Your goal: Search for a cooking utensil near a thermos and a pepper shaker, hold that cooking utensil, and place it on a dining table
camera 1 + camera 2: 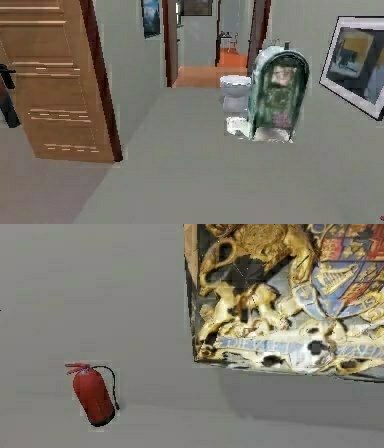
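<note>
A hallway is faced: a wooden door (60,85) at the forward view's left, a doorway (205,45) farther on, and a white toilet (236,95) beside a green arched object (278,95). In the arm side view a red extinguisher (94,394) and a gilded crest (290,294) are seen against a wall. No step is judged done: thermos, shaker and table are yet to be found. Where the utensil lies cannot be told, nor can the gripper's state.
</note>
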